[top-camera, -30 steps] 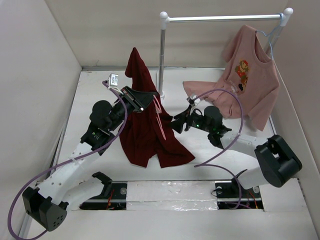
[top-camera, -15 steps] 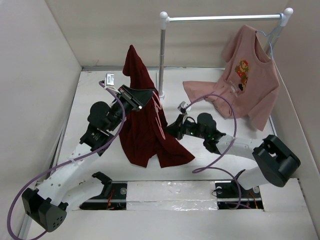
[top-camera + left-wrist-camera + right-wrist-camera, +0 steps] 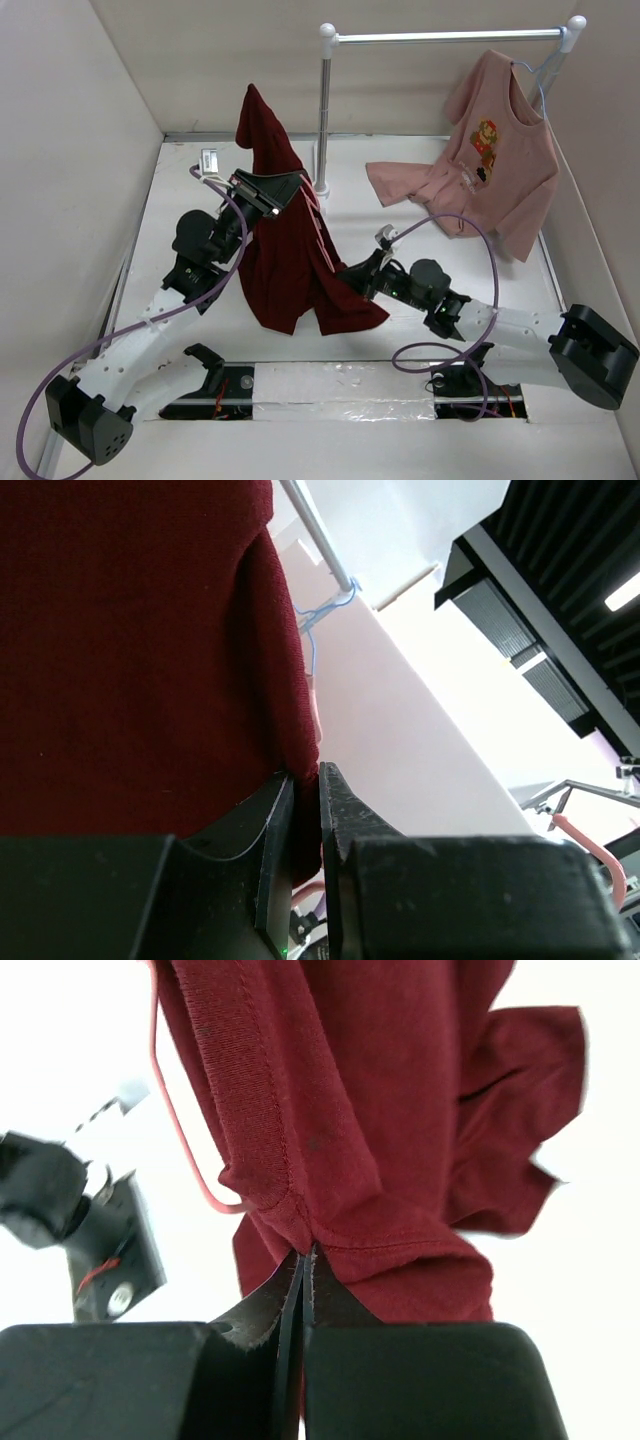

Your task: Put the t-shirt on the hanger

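Observation:
My left gripper [image 3: 272, 192] holds the maroon t-shirt [image 3: 285, 250] up off the table, so that it hangs in a tall drape. In the left wrist view its jaws are shut on a fold of that t-shirt [image 3: 150, 630], the left gripper [image 3: 306, 780] pinching the cloth edge. The thin pink wire hanger [image 3: 318, 228] runs down the shirt's right side, partly inside the cloth. My right gripper [image 3: 352, 276] is at the shirt's lower right hem. In the right wrist view the right gripper [image 3: 304, 1258] is shut on the hem of the t-shirt [image 3: 380, 1110], with the hanger [image 3: 172, 1120] wire to the left.
A metal clothes rail [image 3: 450, 37] on a pole [image 3: 323, 110] stands at the back. A pink printed t-shirt [image 3: 500, 150] hangs on it from a pale hanger [image 3: 537, 85]. A small white object [image 3: 210, 160] sits on my left gripper. Walls close in on both sides.
My right gripper moved in toward the shirt's lower hem and went from open to shut on it. The left gripper lifted the shirt slightly toward the back left.

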{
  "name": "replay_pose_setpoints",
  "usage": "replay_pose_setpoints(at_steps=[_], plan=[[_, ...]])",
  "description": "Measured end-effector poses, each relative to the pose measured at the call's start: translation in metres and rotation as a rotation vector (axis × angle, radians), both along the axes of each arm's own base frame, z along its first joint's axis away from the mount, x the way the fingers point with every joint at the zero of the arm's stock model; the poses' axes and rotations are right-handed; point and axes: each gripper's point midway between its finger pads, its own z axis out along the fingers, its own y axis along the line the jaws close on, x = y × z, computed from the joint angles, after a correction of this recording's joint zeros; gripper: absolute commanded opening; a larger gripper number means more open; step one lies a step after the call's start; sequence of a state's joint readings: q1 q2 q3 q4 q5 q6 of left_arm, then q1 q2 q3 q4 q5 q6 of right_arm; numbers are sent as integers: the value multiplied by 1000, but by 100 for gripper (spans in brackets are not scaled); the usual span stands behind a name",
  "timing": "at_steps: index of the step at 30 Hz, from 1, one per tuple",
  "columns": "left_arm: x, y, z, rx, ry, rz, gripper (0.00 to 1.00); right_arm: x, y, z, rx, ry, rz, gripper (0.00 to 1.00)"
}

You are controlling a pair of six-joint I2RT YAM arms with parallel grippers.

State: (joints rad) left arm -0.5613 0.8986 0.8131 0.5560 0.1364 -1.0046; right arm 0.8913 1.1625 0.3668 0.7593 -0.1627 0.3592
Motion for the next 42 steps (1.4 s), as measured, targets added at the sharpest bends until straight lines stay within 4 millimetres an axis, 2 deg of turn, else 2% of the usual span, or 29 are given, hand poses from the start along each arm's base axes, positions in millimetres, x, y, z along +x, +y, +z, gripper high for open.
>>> replay_pose_setpoints(at_steps=[6, 11, 15, 17, 21, 29, 32, 37, 39, 42], plan=[[-5, 10, 14, -44, -26, 29, 0, 8, 3, 10, -8, -14, -13, 0], [-1, 12, 26, -104, -56, 44, 0, -7, 12, -2, -16, 23, 29, 0], [17, 0, 10, -92, -12, 37, 0, -28, 4, -21, -18, 78, 39, 0], [28, -6, -5, -70, 24, 44, 0, -37, 0, -23, -19, 92, 39, 0], [37, -3, -9, -65, 29, 86, 0, -47, -4, -12, -7, 93, 40, 0], [39, -2, -6, -37, -28, 108, 0, -47, -12, 23, -11, 106, 7, 0], [38, -5, -18, -11, -23, 95, 0, -47, -4, 43, -24, 120, 23, 0], [36, -12, -43, 32, 17, 59, 0, -50, 24, 81, -20, 126, 78, 0], [33, -14, -50, 46, 29, 42, 0, -51, 32, 88, -19, 125, 91, 0], [25, -13, -60, 62, 46, 22, 0, -51, 38, 86, -37, 137, 98, 0]])
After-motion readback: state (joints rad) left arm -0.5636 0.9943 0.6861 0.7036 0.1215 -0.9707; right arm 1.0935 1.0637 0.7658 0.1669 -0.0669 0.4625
